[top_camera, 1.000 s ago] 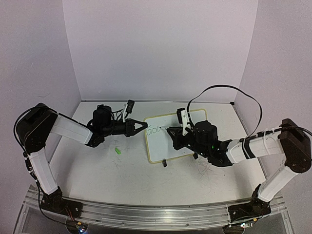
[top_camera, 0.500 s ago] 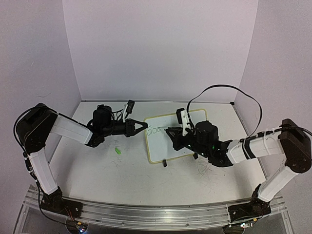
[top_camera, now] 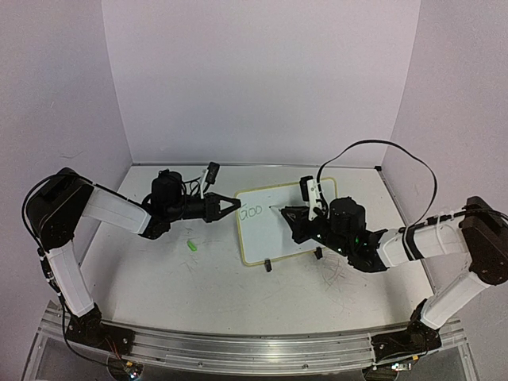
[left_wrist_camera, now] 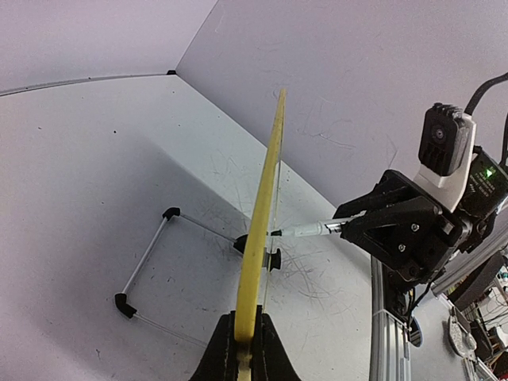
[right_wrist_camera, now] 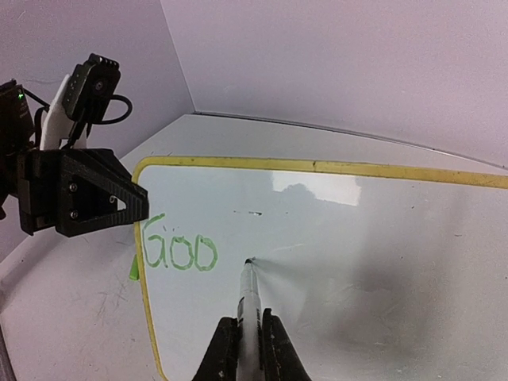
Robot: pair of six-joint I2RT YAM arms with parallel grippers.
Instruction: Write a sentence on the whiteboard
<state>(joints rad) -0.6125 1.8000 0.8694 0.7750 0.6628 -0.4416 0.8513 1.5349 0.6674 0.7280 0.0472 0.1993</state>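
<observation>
The whiteboard (top_camera: 274, 236), white with a yellow rim, stands tilted at mid-table. My left gripper (top_camera: 236, 203) is shut on its left edge; in the left wrist view the rim (left_wrist_camera: 266, 198) runs edge-on up from between my left gripper's (left_wrist_camera: 242, 337) jaws. My right gripper (right_wrist_camera: 248, 343) is shut on a thin marker (right_wrist_camera: 248, 295). The marker's tip rests against the board (right_wrist_camera: 357, 238) just right of the sentence (right_wrist_camera: 181, 252), which reads "Goo" in green. From above, the sentence (top_camera: 252, 211) sits at the board's upper left, with my right gripper (top_camera: 289, 213) over the board's middle.
A small green marker cap (top_camera: 191, 245) lies on the table left of the board. The board's black clip feet (top_camera: 267, 266) stand at its near edge, and a wire stand (left_wrist_camera: 143, 266) props it from behind. Walls close in on three sides.
My right gripper has shifted slightly to the right with the marker. The left gripper and board have not moved.
</observation>
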